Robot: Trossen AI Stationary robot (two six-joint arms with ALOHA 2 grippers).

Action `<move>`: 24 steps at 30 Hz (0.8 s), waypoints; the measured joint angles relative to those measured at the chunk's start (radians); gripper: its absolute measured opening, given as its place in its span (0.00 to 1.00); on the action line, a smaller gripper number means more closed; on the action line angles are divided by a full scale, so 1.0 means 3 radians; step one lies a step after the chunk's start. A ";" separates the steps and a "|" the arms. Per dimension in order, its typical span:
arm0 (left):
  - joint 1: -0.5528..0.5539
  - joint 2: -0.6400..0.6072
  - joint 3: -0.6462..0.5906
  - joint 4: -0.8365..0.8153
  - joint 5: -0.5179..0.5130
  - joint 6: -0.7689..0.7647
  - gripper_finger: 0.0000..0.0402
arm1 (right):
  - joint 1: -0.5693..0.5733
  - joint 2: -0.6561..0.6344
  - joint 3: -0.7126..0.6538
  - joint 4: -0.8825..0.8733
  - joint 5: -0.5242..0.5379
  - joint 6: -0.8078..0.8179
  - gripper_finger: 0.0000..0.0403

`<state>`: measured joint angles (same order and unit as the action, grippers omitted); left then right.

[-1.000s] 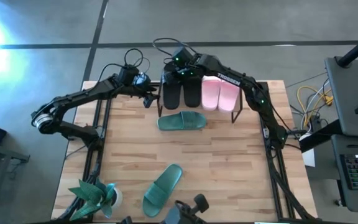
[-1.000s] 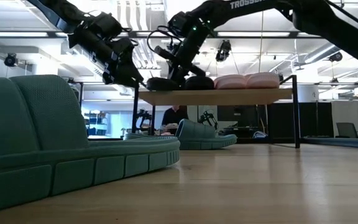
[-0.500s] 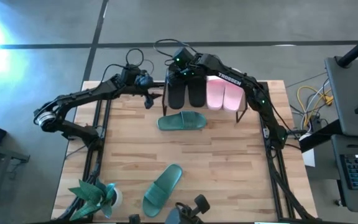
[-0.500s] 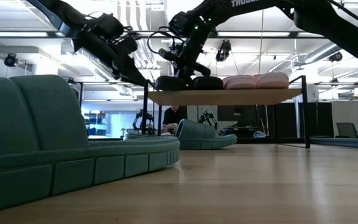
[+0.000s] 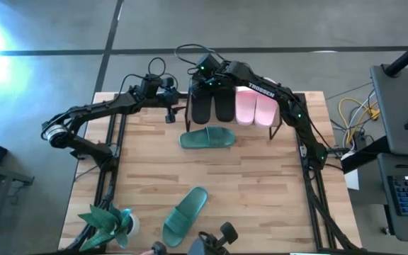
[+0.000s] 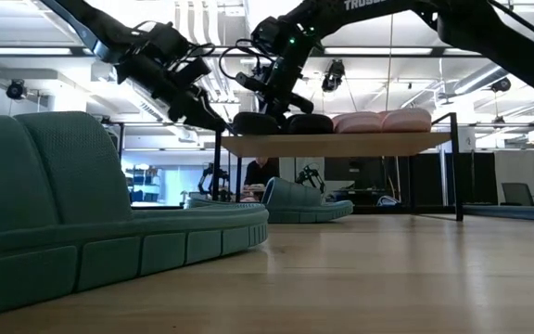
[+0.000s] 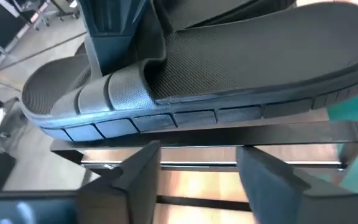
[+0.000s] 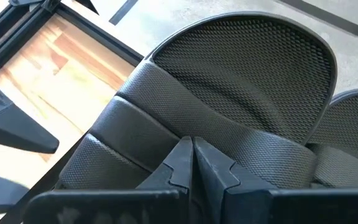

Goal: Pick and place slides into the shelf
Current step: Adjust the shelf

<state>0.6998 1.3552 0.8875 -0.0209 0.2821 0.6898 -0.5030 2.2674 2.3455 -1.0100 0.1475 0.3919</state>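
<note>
The shelf stands at the table's far side. A black pair of slides and a pink pair lie soles down on its plank. One teal slide lies on the table just in front of the shelf, and another lies near the front edge. My left gripper is open at the shelf's left end, beside the left black slide. My right gripper is shut over that slide's strap. My left gripper has its fingers standing close against the shelf's left end rail, and I cannot tell whether they touch it. My right gripper sets its shut fingertips on the wide strap of the left black slide. It slants down from the far side. The slide stays flat on the shelf plank.
A teal potted plant stands at the near left corner. Black frame bars run along the table's left and right edges. Bare wood lies between the two teal slides and to the right of them.
The shelf and the slides on it have slid a little toward the table's right edge. My left gripper has followed toward the shelf's left end and has rolled about its own axis. My right gripper has stayed over the left black slide.
</note>
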 joint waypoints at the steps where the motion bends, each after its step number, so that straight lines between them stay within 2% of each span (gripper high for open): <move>1: -0.0005 0.0000 0.0000 0.0010 -0.0002 0.0039 0.44 | 0.0000 0.0001 0.0000 0.0001 0.0000 0.0000 0.02; 8: -0.0092 0.0020 -0.0022 0.0046 -0.0017 0.0242 0.11 | 0.0000 0.0000 0.0001 -0.0002 -0.0003 0.0000 0.02; 11: -0.0141 0.0019 -0.0037 0.0078 -0.0081 0.0492 0.04 | 0.0000 0.0001 0.0002 -0.0019 -0.0003 0.0000 0.02; 15: -0.0206 0.0032 -0.0062 0.0196 -0.0281 0.0695 0.04 | -0.0001 0.0000 0.0004 -0.0039 -0.0002 0.0000 0.02; 20: -0.0262 0.0038 -0.0104 0.0317 -0.0400 0.0764 0.14 | -0.0001 0.0000 0.0006 -0.0068 -0.0013 0.0000 0.02; 22: -0.0265 0.0035 -0.0104 0.0317 -0.0424 0.0324 0.18 | -0.0001 0.0000 0.0009 -0.0094 -0.0015 -0.0002 0.02; 24: -0.0237 0.0007 -0.0105 0.0271 -0.0524 -0.0511 0.22 | -0.0001 0.0000 0.0011 -0.0103 -0.0017 -0.0022 0.02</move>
<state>0.6286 1.3573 0.8561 0.0603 0.1247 0.5364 -0.5034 2.2673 2.3487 -1.0410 0.1424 0.3854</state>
